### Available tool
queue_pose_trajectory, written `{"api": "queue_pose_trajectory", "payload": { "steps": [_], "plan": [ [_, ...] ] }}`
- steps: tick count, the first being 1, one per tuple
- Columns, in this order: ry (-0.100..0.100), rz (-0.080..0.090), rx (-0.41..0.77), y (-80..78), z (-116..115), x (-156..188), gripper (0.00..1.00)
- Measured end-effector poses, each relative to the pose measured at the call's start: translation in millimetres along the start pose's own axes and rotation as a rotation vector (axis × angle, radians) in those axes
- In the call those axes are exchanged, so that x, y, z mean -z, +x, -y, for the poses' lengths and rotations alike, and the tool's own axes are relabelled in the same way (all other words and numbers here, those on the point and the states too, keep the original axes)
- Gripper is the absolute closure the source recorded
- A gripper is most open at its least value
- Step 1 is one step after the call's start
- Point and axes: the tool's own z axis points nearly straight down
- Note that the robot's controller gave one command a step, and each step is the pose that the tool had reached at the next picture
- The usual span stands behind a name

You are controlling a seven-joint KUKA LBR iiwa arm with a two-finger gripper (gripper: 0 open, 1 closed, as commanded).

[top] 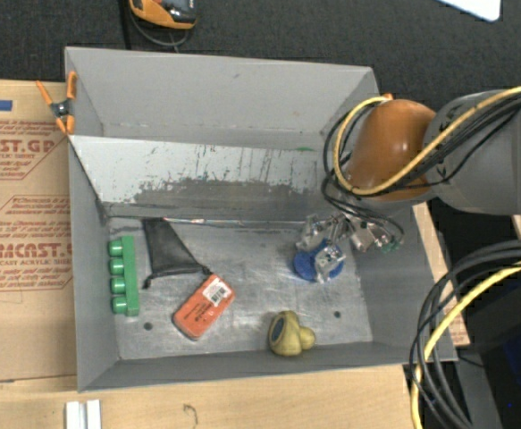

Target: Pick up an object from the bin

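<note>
tool [339,242] at 3 o'clock in bin [215,96] | small blue object [306,266] at tool's 7 o'clock, partly under it | grip: cannot tell

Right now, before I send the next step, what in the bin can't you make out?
- The blue thing at the right of the bin, camera view: the gripper covers part of it, so its shape and kind are unclear, as is whether the two touch.
- The orange block: the print on its label is too small to read.
- The bin's right corner: hidden behind the arm's orange cover.
</note>
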Motion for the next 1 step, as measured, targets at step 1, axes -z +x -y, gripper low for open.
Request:
{"api": "queue_pose_trajectory", "payload": {
  "steps": [1],
  "plan": [
    [0.004, 0.007, 0.037, 15.7, 11.5, 151.7, 1.00]
  ]
}}
